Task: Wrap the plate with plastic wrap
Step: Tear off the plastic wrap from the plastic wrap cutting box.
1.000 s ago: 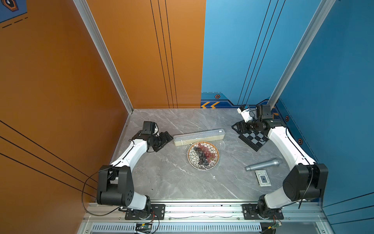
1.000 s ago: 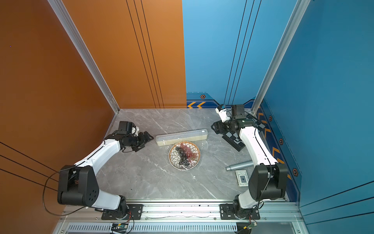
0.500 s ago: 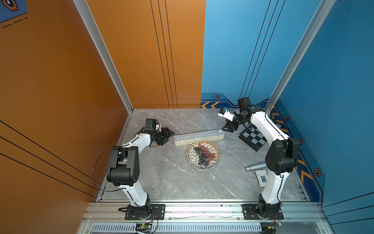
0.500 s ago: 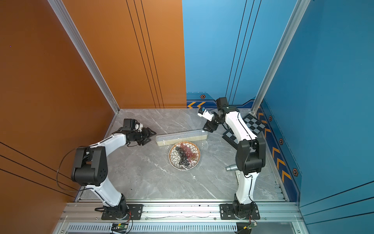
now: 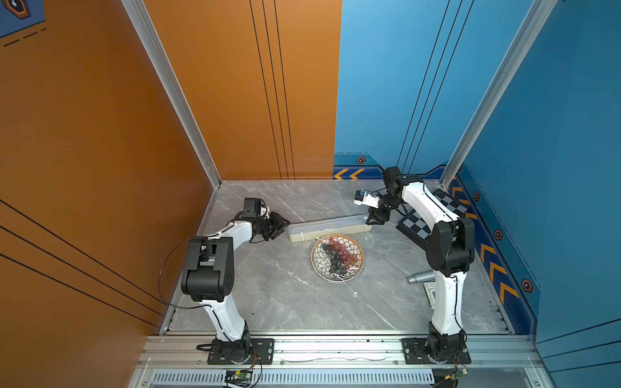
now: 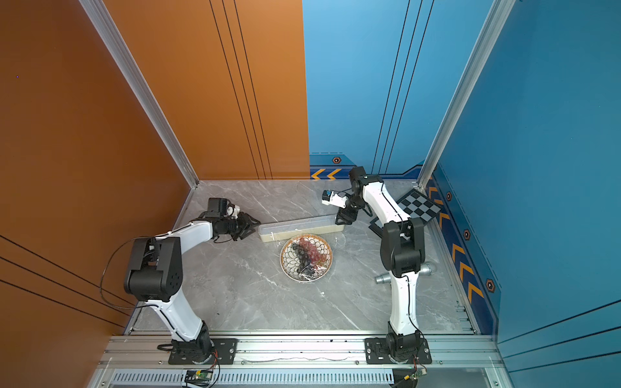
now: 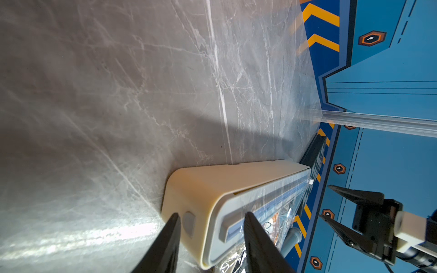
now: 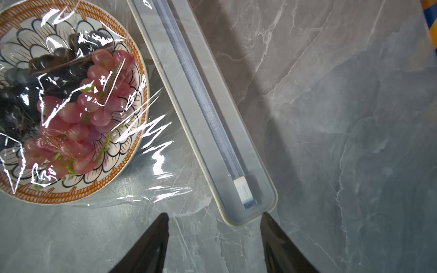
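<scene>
- Plate (image 8: 111,151): white, dk-blue scallop scale ptn, orange cross-hatched rim.
- Grapes (image 8: 99,71): pinkish-red and dk purple-black; green stems.
- Plastic wrap (image 8: 158,146): clear, white glints.
- Dispenser box (image 7: 208,182): cream; top track (image 8: 201,94) grey.
- Table (image 5: 285,295): grey marble, white veins.
- Chessboard (image 6: 418,205): blk/wht checks.
- Walls (image 5: 235,84): orange and blue, thin blk lines.

One plate (image 5: 316,265), one dispenser (image 5: 329,227) (two claws (image 5: 284,228) (image 5: 369,220))
</scene>
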Controlling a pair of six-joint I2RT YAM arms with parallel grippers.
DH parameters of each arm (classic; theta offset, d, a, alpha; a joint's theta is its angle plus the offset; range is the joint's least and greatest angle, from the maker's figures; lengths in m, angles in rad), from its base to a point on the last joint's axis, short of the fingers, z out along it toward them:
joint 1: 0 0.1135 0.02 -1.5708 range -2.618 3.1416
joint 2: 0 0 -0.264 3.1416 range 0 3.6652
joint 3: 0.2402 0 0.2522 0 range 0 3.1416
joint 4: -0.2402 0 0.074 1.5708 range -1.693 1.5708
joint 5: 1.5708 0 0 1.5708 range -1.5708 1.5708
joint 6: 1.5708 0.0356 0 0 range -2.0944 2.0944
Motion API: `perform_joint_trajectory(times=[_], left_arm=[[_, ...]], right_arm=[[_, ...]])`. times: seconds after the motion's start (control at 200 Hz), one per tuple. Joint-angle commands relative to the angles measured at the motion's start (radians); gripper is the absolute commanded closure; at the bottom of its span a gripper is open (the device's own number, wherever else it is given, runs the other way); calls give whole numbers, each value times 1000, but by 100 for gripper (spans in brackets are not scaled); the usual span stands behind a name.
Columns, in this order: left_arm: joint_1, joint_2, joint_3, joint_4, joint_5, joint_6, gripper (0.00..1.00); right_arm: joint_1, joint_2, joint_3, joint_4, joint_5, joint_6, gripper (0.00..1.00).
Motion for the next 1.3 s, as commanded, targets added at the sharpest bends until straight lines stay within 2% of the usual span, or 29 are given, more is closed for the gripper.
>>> perform_joint_trajectory(times=[0.0,0.711,1.296], left_arm=[[-3,9,-11,9,0,10,57],[-5,14,-32,9,-16,17,63],[-7,16,-30,9,-19,17,65]], right_arm=[[9,31,45,-47,7,-51,41],[28,124,143,-47,65,-44,59],[25,148,154,-47,71,-41,62]])
